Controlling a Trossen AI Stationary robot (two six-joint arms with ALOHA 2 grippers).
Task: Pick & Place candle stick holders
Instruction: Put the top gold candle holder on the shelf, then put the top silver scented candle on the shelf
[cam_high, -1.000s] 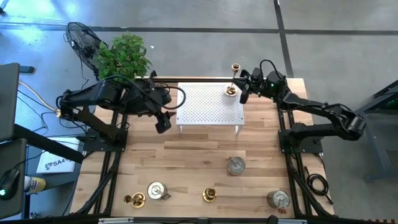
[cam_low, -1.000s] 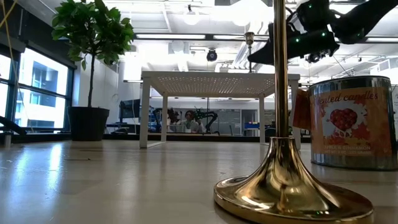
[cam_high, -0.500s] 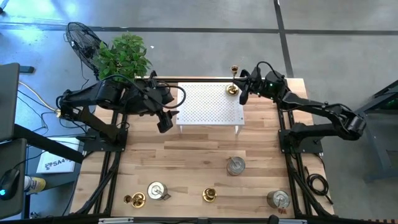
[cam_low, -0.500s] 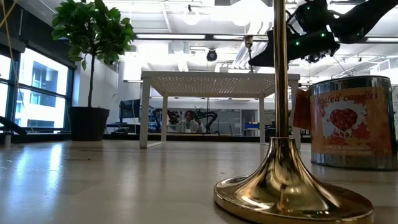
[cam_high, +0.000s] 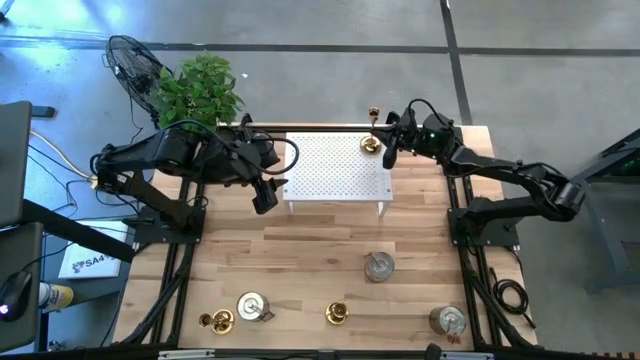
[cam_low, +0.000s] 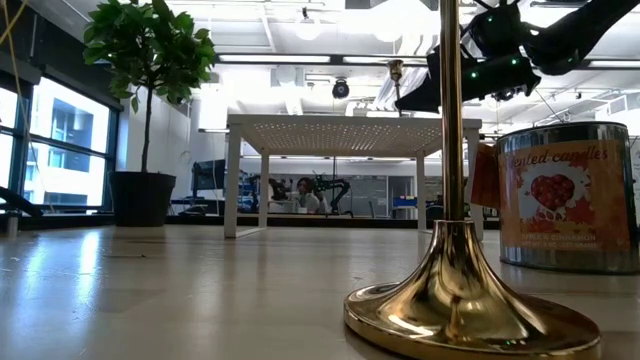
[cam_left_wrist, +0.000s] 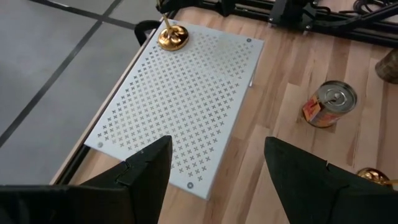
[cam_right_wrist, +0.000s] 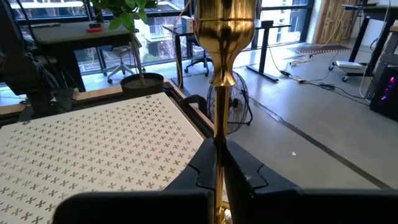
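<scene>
Brass stick (cam_high: 372, 143) stands on the white stand's (cam_high: 335, 170) far right corner, right gripper (cam_high: 387, 140) clamped on its stem. Left gripper (cam_high: 263, 196) hangs open beside the stand's left edge. Two tins (cam_high: 378, 266) and more brass sticks (cam_high: 337, 314) sit along the near table (cam_high: 300, 260).

A light wooden table (cam_high: 300, 270) carries a small white perforated stand (cam_high: 335, 168) at its far middle, with one gold candle stick (cam_high: 371, 143) upright on the stand's far right corner. Along the near edge sit two gold sticks (cam_high: 217, 321) (cam_high: 337, 313) and two silver-grey cylinders (cam_high: 252, 306) (cam_high: 447, 319). A third cylinder (cam_high: 379, 265) stands farther in, right of centre.
</scene>
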